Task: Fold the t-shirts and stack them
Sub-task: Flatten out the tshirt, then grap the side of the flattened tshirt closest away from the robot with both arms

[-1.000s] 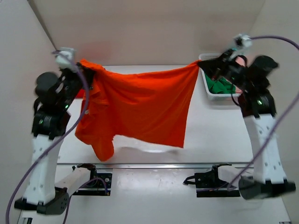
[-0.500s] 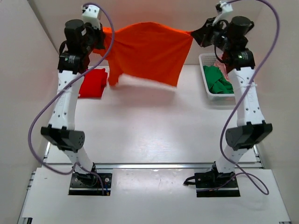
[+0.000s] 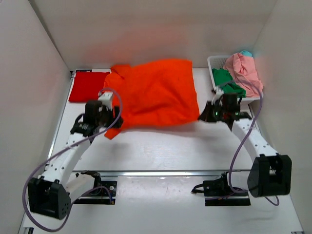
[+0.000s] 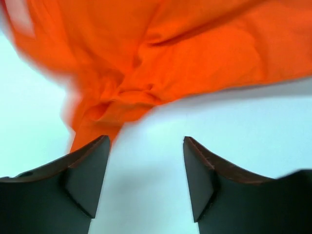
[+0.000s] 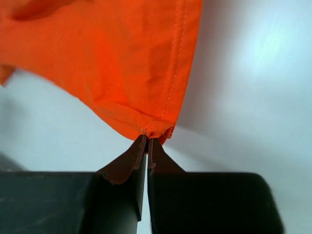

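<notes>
Half a second ago the orange t-shirt (image 3: 153,92) hung stretched in the air between both raised arms. It is now coming down over the far half of the white table (image 3: 161,146), with its left edge bunched. Both arms have come down low.

The left gripper (image 4: 145,141) has let go: its fingers stand wide apart over bare table, with the crumpled cloth just beyond them. The right gripper (image 5: 147,139) is pinched closed on the shirt's near right hem corner.

Plain pale walls enclose the table on three sides. A folded red t-shirt (image 3: 87,86) lies at far left, just beside the orange one. The white lattice basket (image 3: 217,61) at far right holds a green t-shirt (image 3: 225,80) and a pink t-shirt (image 3: 246,73) (a teal scrap shows behind the pink).

Only the top view shows the basket and the red t-shirt. Only the right wrist view shows the hem stitching at the pinch.
</notes>
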You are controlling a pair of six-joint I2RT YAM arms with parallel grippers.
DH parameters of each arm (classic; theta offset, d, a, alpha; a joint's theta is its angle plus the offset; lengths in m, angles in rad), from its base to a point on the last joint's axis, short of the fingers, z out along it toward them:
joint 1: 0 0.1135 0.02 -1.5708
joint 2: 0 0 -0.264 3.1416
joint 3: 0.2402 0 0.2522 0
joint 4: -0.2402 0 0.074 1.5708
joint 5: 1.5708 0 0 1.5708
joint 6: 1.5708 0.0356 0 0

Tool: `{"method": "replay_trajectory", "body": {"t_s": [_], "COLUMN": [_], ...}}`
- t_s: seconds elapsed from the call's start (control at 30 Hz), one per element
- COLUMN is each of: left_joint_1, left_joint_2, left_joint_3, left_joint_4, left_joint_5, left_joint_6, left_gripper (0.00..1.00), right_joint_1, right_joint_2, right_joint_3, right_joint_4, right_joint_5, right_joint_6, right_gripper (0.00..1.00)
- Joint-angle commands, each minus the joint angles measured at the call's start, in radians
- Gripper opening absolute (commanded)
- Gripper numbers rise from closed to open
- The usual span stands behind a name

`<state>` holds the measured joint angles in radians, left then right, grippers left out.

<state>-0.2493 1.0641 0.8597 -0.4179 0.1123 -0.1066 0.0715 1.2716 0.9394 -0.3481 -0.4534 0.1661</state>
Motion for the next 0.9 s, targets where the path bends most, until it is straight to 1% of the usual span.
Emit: {"method": "replay_trajectory", "body": {"t_s": [0.0,0.07,0.1,0.13,0.2,0.27,0.3,0.37,0.43,0.47,0.53,0.57,0.6,0.67,0.73,0.77,0.8,0.83,0.87], "left_joint_1": [0.047,0.006,-0.016,-0.028,-0.018,-0.01,-0.036,-0.077,-0.074,-0.065,-0.059,-0.045,-0.038,-0.016,-0.021,-0.037,-0.048,-0.057,-0.053], "left_joint_2": [-0.185,-0.251,-0.278,-0.292,-0.299,-0.279,-0.27,-0.251,-0.233,-0.225,-0.198,-0.199,-0.2,-0.211,-0.196,-0.176,-0.164,-0.145,-0.116], "left_joint_3": [-0.196,-0.27,-0.283,-0.312,-0.341,-0.356,-0.358,-0.332,-0.337,-0.34,-0.334,-0.337,-0.335,-0.338,-0.32,-0.301,-0.294,-0.289,-0.295], "left_joint_4": [-0.087,-0.11,-0.117,-0.114,-0.113,-0.122,-0.127,-0.157,-0.156,-0.153,-0.157,-0.147,-0.136,-0.119,-0.11,-0.117,-0.125,-0.134,-0.127], "left_joint_5": [0.171,0.165,0.138,0.144,0.179,0.184,0.152,0.06,0.017,0.017,-0.023,-0.046,-0.059,-0.103,-0.138,-0.187,-0.206,-0.242,-0.25], "left_joint_6": [-0.246,-0.3,-0.341,-0.361,-0.378,-0.381,-0.386,-0.392,-0.401,-0.406,-0.406,-0.404,-0.415,-0.418,-0.413,-0.407,-0.398,-0.384,-0.377], "left_gripper": [0.66,0.64,0.59,0.58,0.58,0.57,0.58,0.57,0.57,0.6,0.61,0.64,0.65,0.62,0.6,0.6,0.61,0.62,0.63], "right_joint_1": [-0.001,0.007,0.001,-0.004,-0.021,-0.041,-0.056,-0.07,-0.102,-0.102,-0.099,-0.101,-0.096,-0.12,-0.177,-0.208,-0.223,-0.246,-0.251], "right_joint_2": [-0.174,-0.23,-0.236,-0.238,-0.236,-0.247,-0.253,-0.273,-0.275,-0.265,-0.265,-0.264,-0.267,-0.256,-0.236,-0.22,-0.215,-0.197,-0.187], "right_joint_3": [-0.19,-0.272,-0.304,-0.319,-0.335,-0.347,-0.353,-0.366,-0.36,-0.36,-0.358,-0.352,-0.353,-0.34,-0.32,-0.301,-0.297,-0.283,-0.275], "right_joint_4": [0.004,0.009,0.003,-0.002,-0.029,-0.046,-0.037,-0.034,-0.042,-0.043,-0.038,-0.038,-0.045,-0.051,-0.09,-0.095,-0.115,-0.123,-0.123], "right_joint_5": [-0.013,-0.002,0.002,0.016,0.036,0.048,0.051,0.036,0.032,0.036,0.028,0.041,0.059,0.096,0.127,0.133,0.149,0.136,0.131], "right_joint_6": [0.079,0.095,0.101,0.104,0.102,0.099,0.096,0.084,0.072,0.069,0.064,0.062,0.056,0.039,0.006,-0.014,-0.022,-0.049,-0.057], "right_gripper": [0.0,0.0,0.0,0.0,0.0,0.0,0.0,0.0,0.0,0.0,0.01,0.0,0.0,0.01,0.0,0.0,0.0,0.0,0.01]}}
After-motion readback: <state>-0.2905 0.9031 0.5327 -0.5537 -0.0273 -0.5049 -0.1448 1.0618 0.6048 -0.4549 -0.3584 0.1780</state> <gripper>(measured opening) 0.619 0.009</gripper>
